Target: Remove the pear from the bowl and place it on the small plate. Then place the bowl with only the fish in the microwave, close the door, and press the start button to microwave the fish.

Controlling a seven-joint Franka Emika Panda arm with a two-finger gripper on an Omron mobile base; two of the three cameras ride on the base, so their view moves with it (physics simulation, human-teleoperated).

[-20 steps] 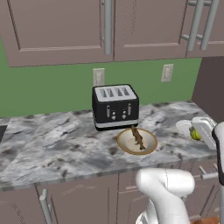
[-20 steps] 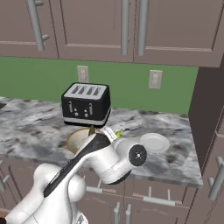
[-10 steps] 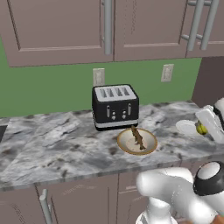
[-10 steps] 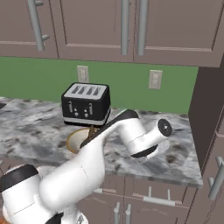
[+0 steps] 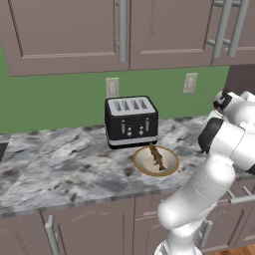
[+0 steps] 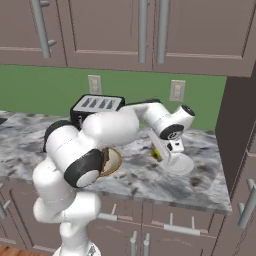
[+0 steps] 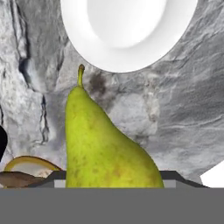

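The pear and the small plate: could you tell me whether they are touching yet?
Apart. In the hand view, bare grey counter shows between the pear, held in the gripper, and the small plate.

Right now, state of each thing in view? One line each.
pear: held in the pincer, off the counter, short of the plate
plate: bare, on the counter
bowl: on the counter by the toaster, only the fish left in it
fish: lying in the bowl
toaster: slots bare
cabinets: doors shut
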